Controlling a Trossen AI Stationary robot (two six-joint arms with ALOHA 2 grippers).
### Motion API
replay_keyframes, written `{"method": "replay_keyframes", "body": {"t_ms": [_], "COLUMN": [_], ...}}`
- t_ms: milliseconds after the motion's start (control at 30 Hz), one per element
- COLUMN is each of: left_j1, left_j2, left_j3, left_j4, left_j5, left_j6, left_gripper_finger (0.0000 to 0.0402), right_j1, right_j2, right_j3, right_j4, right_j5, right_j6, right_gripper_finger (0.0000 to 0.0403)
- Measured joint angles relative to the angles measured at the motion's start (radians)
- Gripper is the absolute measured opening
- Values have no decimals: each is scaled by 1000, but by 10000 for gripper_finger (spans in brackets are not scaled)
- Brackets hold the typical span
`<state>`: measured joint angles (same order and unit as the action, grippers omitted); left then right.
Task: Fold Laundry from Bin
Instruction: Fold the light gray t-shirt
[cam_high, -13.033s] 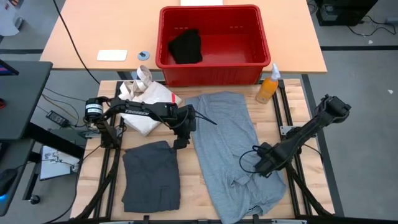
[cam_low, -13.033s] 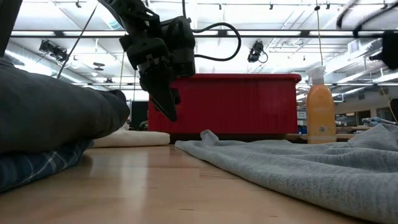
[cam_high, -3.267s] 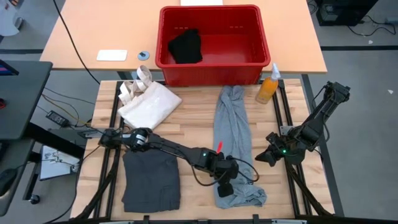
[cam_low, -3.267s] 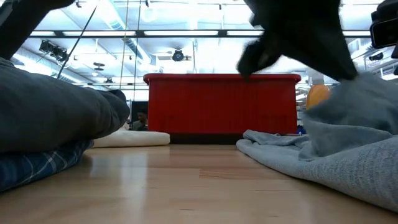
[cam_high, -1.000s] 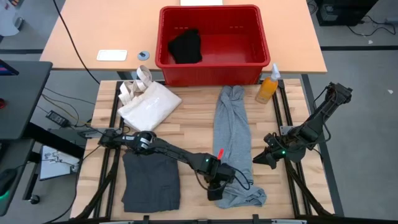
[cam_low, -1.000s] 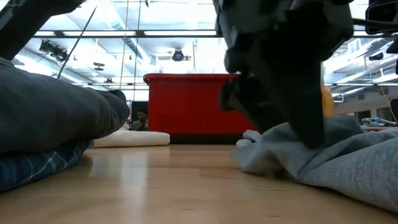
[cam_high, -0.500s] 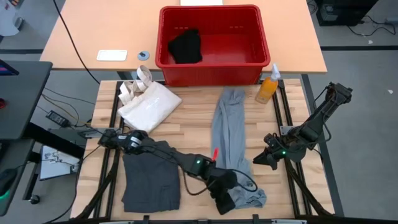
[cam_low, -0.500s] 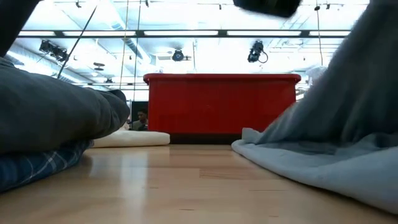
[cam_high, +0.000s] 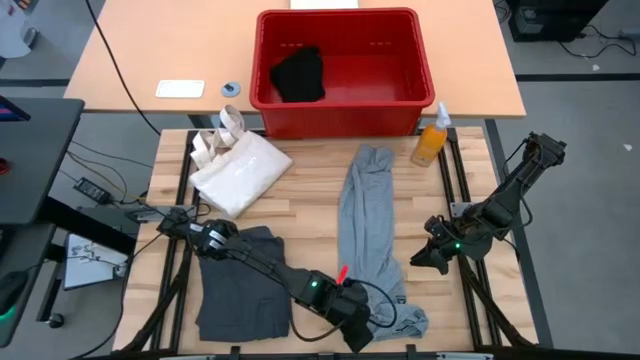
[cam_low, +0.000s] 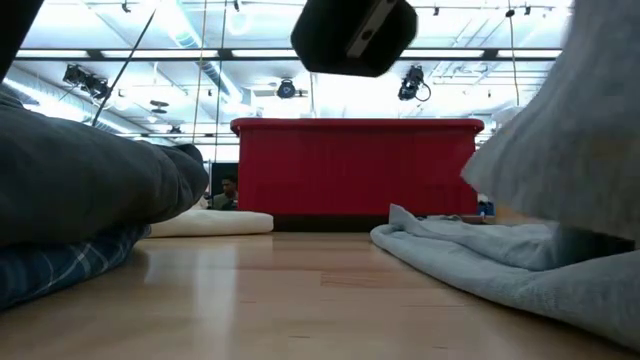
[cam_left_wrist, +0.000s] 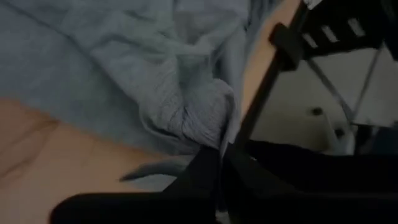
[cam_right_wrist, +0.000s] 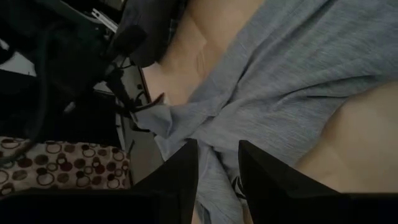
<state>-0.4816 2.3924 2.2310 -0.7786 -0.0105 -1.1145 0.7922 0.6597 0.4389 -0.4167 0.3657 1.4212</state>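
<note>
From above, nearest the front edge of the slatted wooden table (cam_high: 310, 205), we see the left gripper (cam_high: 357, 328) at the near end of a long light grey garment (cam_high: 368, 225). In its wrist view the two dark fingers (cam_left_wrist: 214, 171) are pressed together, pinching a bunched fold of that light grey fabric (cam_left_wrist: 199, 112). From table height, part of the grey cloth (cam_low: 560, 130) hangs raised at the right edge of the picture, while the rest lies flat on the wood.

To the left of that arm, a folded dark charcoal-grey piece (cam_high: 242, 285) rests on the table; the level view shows it stacked on a blue-and-white plaid shirt (cam_low: 60, 265).

On the right side, inside the table's edge, the right gripper (cam_high: 428, 257) hangs beside the grey garment. Its wrist view shows its fingers (cam_right_wrist: 180, 180) standing a little apart, with nothing between them.

Farther back on the left lies a cream-white tote bag (cam_high: 240, 165). The grey garment stretches away toward the far edge, where an orange spray bottle (cam_high: 432, 137) stands just beside the bin.

Beyond the table, the red bin (cam_high: 345, 70) sits on a second, tan tabletop (cam_high: 150, 55), with a black piece (cam_high: 299, 75) of laundry inside against its left wall.
</note>
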Motion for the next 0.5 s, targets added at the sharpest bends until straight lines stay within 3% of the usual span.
{"method": "replay_keyframes", "body": {"t_ms": [167, 333, 500], "left_j1": [6, 7, 7], "left_j2": [-3, -13, -60], "left_j3": [0, 0, 0], "left_j4": [-21, -19, -46], "left_j5": [-5, 110, 87], "left_j6": [19, 17, 38], "left_gripper_finger": [107, 209, 256], "right_j1": [-1, -6, -32], "right_j2": [-1, -1, 6], "right_j3": [0, 0, 17], "right_j4": [-3, -30, -68], "right_j5": [3, 19, -21], "right_j6": [15, 35, 66], "right_gripper_finger": [123, 122, 117]}}
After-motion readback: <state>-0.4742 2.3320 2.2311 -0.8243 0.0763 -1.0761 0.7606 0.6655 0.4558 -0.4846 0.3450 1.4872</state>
